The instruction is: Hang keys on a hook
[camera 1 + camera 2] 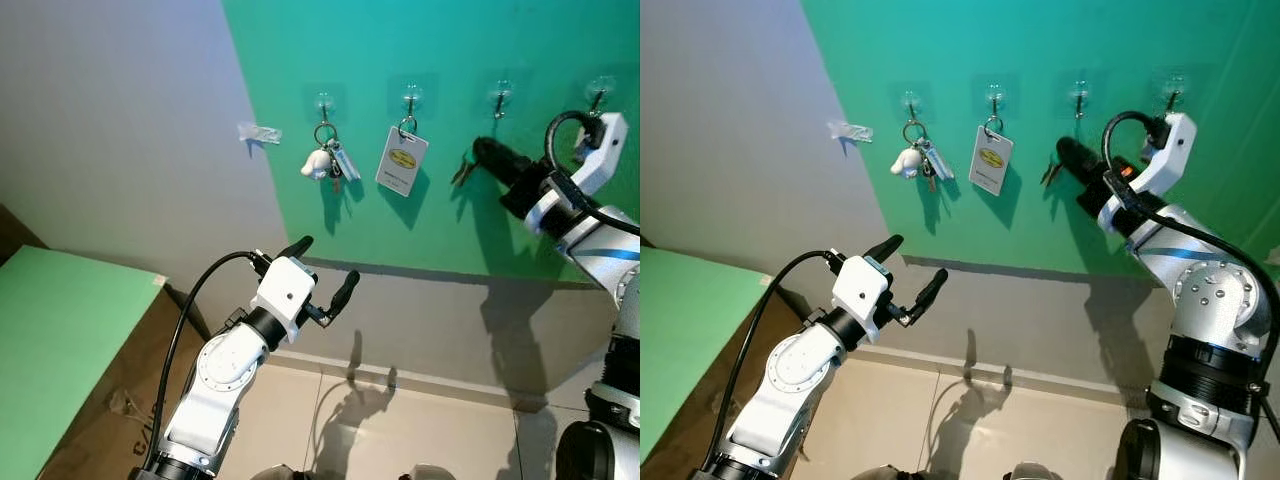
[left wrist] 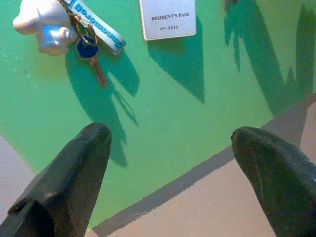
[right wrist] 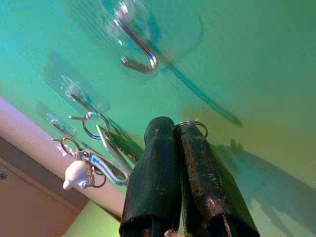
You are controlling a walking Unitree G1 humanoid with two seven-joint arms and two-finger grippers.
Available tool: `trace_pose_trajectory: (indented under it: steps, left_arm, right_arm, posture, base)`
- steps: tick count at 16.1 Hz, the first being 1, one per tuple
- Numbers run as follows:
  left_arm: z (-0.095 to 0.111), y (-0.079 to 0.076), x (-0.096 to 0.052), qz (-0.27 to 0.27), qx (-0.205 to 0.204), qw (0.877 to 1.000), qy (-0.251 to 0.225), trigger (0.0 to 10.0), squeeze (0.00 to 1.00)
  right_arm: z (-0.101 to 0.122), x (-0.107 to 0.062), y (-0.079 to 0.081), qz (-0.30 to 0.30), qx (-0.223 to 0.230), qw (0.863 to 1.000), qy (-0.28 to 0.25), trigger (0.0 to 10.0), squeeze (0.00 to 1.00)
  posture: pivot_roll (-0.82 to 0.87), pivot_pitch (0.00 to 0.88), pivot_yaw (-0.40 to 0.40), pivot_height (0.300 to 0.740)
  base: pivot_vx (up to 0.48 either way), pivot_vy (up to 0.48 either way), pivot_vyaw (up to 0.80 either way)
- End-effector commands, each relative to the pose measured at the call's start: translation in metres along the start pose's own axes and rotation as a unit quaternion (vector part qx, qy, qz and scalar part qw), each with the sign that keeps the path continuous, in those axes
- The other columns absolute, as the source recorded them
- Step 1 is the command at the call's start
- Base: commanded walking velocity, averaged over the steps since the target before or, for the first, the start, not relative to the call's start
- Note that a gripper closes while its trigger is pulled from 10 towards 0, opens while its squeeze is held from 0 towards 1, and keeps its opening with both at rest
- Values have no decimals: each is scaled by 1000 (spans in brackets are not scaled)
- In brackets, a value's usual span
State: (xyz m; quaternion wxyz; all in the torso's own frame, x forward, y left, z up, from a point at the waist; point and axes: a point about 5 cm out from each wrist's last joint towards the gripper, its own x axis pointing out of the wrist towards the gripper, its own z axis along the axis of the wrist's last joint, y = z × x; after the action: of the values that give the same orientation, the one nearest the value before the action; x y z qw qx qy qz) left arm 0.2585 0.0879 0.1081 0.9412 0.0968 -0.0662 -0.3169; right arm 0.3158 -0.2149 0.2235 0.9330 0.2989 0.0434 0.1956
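Four clear hooks run along the green wall (image 1: 440, 230). My right gripper (image 1: 485, 150) is raised just below the empty third hook (image 1: 500, 97). It is shut on a bunch of keys (image 1: 462, 172) that dangles under its tips. In the right wrist view the key ring (image 3: 191, 124) pokes out at the fingertips, short of that hook (image 3: 138, 49). The first hook carries other keys with a white charm (image 1: 318, 163), the second a resident's pass card (image 1: 402, 160). The fourth hook (image 1: 598, 95) is bare. My left gripper (image 1: 328, 260) is open, held low before the wall with nothing in it.
A green-topped surface (image 1: 60, 330) stands at the left over a brown base. A scrap of clear tape (image 1: 258, 132) sticks to the grey wall. A grey band runs under the green paint, with pale floor tiles (image 1: 400, 430) below.
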Motion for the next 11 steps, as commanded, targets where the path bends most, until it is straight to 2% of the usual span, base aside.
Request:
trace_pose_trajectory:
  steps: [1, 2, 3, 4, 5, 7, 8, 9, 11]
  left_arm:
    - [-5, 2, -3, 4, 3, 1000, 14, 10000, 0]
    - [-4, 2, -3, 4, 3, 1000, 14, 10000, 0]
    - [-4, 2, -3, 5, 3, 1000, 14, 10000, 0]
    - [-4, 2, -3, 6, 3, 1000, 14, 10000, 0]
    - [-4, 2, -3, 7, 3, 1000, 14, 10000, 0]
    - [-5, 3, -4, 10, 6, 1000, 15, 10000, 0]
    - [-4, 3, -4, 10, 6, 1000, 15, 10000, 0]
    - [-5, 3, -6, 11, 7, 1000, 18, 10000, 0]
    - [-6, 3, -6, 8, 10, 1000, 20, 10000, 0]
  right_arm:
    - [1, 1, 3, 8, 22, 1000, -1, 10000, 0]
    - [1, 2, 3, 3, 16, 1000, 0, 10000, 0]
    - [-1, 1, 4, -10, -69, 998, 0, 10000, 0]
    - [-2, 1, 7, -11, -115, 993, 4, 10000, 0]
    - [-10, -1, 13, -2, -227, 974, 18, 10000, 0]
    - [-22, -6, 14, 6, -323, 946, 43, 10000, 0]
    - [-23, -7, 14, 2, -342, 939, 44, 10000, 0]
    - [-25, -9, 9, -16, -412, 910, 37, 10000, 0]
    - [-22, -10, 6, -40, -515, 856, 5, 10000, 0]
  posture:
    - [-231, 45, 126, 740]
    - [-230, 46, 123, 740]
    - [-230, 46, 120, 740]
    - [-230, 46, 120, 740]
    - [-231, 47, 120, 740]
    - [-235, 57, 126, 740]
    - [-236, 61, 127, 740]
    - [-238, 67, 132, 740]
    - [-242, 67, 139, 740]
  base:
    - [0, 0, 0]
    - [0, 0, 0]
    - [0, 0, 0]
    - [0, 0, 0]
    - [0, 0, 0]
    - [0, 0, 0]
    - [0, 0, 0]
    - [0, 0, 0]
    - [0, 0, 0]
